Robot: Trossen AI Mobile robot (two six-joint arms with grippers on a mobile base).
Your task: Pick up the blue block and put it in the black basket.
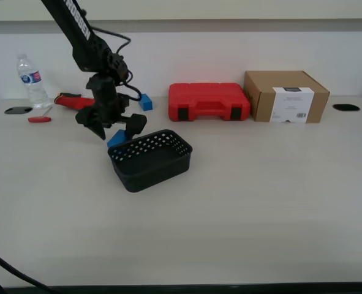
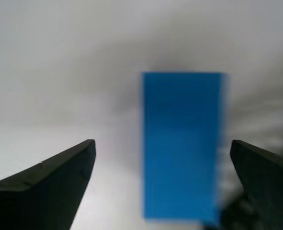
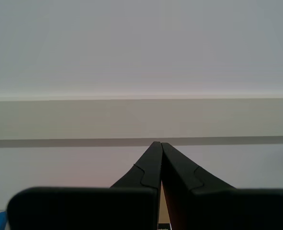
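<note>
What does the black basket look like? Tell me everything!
The black basket is a shallow plastic box with rounded corners and rows of round holes in its sides. It sits upright on the pale table, turned at an angle. Nothing shows inside. A blue block lies just behind its back corner.

Black arm [image 1: 82,37], white lettering, looping black cables, black wedge-shaped claw [image 1: 111,125] fingers.

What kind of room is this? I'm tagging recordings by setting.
Probably an office or lab workbench: a long pale table with cable grommets against a plain wall, holding a red tool case and a cardboard box.
</note>
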